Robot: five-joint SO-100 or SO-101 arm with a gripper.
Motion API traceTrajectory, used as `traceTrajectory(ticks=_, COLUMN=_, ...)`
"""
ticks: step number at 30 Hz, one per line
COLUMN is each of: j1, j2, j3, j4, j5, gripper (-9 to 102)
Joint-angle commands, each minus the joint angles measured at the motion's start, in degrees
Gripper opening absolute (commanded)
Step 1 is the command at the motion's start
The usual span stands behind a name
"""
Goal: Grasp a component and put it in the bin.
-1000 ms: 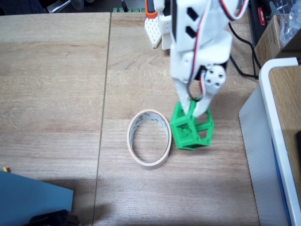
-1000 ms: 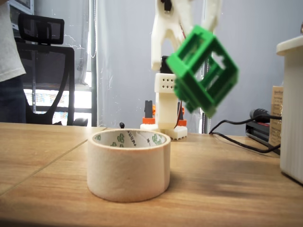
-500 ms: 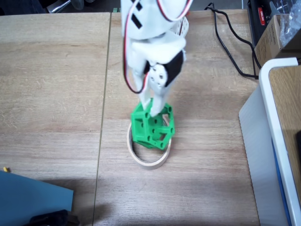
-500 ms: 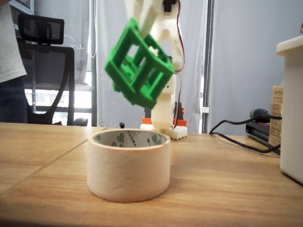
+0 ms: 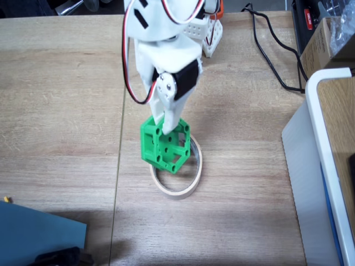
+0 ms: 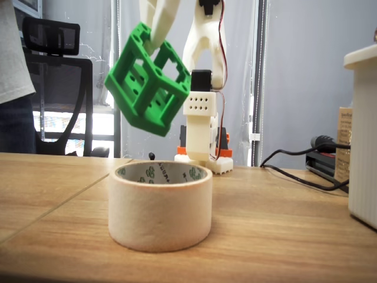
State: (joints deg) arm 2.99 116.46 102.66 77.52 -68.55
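The green component (image 5: 164,146) is a lattice block with round holes, held tilted in the air by my white gripper (image 5: 169,126), which is shut on its top edge. In a fixed view from table height the component (image 6: 147,79) hangs above the left part of the beige tape roll, the bin (image 6: 160,205), with a clear gap between them. From above, the component covers the upper left rim of the bin (image 5: 183,191). My gripper (image 6: 156,39) comes down from the top of that side view.
The arm's white base (image 6: 201,138) stands behind the roll. A black cable (image 5: 272,61) runs at the back right. A large white-rimmed tray (image 5: 327,138) stands at the right, a blue object (image 5: 39,233) at the lower left. A person's shirt (image 6: 10,53) and a chair are at the left.
My gripper has carried the green component leftward, from the right of the roll to above its left rim. The roll has not moved.
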Motion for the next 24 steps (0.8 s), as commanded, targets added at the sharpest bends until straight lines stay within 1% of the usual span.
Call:
traceTrajectory(ticks=1, j1=0.00, j2=-2.20, j3=-0.53, j4=-0.26, j5=-0.09, gripper=0)
traceTrajectory(ticks=24, j1=-0.18, j2=-11.25, j3=-0.62, j4=-0.26, j5=-0.18, gripper=0)
